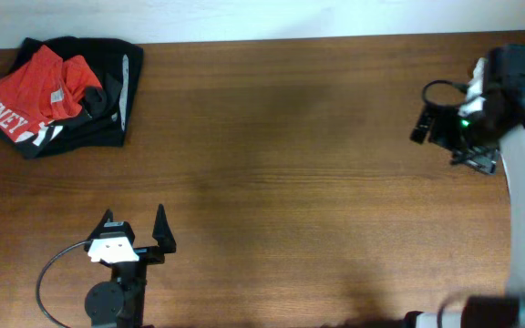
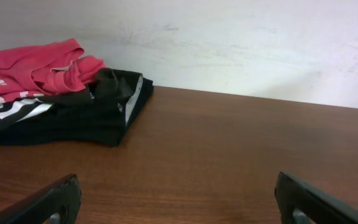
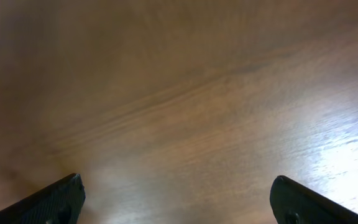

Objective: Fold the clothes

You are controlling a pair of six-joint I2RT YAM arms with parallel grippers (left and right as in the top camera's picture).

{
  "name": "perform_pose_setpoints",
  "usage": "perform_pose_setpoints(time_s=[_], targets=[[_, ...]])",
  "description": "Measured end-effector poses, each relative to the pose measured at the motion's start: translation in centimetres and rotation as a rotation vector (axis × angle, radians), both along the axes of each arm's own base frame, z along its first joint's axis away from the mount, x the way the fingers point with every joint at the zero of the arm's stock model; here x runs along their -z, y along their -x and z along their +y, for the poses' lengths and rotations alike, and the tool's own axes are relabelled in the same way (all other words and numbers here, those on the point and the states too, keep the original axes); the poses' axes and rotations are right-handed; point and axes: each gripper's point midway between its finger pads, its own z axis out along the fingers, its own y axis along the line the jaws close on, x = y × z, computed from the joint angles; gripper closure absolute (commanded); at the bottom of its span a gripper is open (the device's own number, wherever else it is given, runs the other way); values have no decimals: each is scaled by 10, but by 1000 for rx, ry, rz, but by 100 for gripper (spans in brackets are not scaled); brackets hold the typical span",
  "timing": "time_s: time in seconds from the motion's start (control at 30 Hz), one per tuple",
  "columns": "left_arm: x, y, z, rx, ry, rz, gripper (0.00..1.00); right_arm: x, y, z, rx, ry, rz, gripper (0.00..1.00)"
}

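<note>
The clothes, a crumpled red-orange T-shirt (image 1: 39,91) with white lettering, lie in the table's far left corner on top of black garments. In the left wrist view the T-shirt (image 2: 36,68) shows at the upper left, well ahead of my fingers. My left gripper (image 1: 135,215) stands open near the front edge, far short of the pile, with only bare wood between its fingertips (image 2: 58,200). Over at the right side my right gripper (image 1: 421,123) is open too. In its own view the right gripper (image 3: 178,190) shows nothing but tabletop.
Black garments with white stripes (image 1: 108,109) lie under and beside the T-shirt, seen as a dark folded heap (image 2: 86,115) in the left wrist view. A pale wall (image 2: 241,43) runs behind the brown wooden table (image 1: 290,182). The left arm's cable (image 1: 48,273) loops at the front.
</note>
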Motion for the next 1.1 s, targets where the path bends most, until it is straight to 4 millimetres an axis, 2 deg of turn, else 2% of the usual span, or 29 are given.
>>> perform_pose_setpoints(time_s=[0.03,0.1,0.17,0.23,0.27,0.33,0.4,0.5,0.57,0.7,0.8,0.83,0.97,1.1], targets=[[0,0,0,0,0,0,1,-26,12,-1,7,33,-85,1],[0,0,0,0,0,0,1,-45,18,-3,14,68,-157,1],[0,0,0,0,0,0,1,-74,16,-3,14,112,-307,1],[0,0,0,0,0,0,1,-96,22,5,-3,139,-442,1],[0,0,0,0,0,0,1,-105,26,10,-14,151,-528,1],[0,0,0,0,0,-1,1,-109,37,18,-33,163,-657,1],[0,0,0,0,0,-1,1,-87,53,27,-58,158,-721,1],[0,0,0,0,0,0,1,-63,64,37,-87,155,-819,1],[0,0,0,0,0,0,1,-40,74,43,-118,163,-891,1],[0,0,0,0,0,0,1,-22,84,45,-123,187,-1060,1],[0,0,0,0,0,-2,1,1,83,46,-126,191,-1107,1],[0,0,0,0,0,-2,1,15,81,47,-131,190,-1130,1],[-1,0,0,0,0,-3,1,39,79,48,-137,197,-1204,1],[-1,0,0,0,0,-3,1,42,79,48,-134,209,-1276,1]])
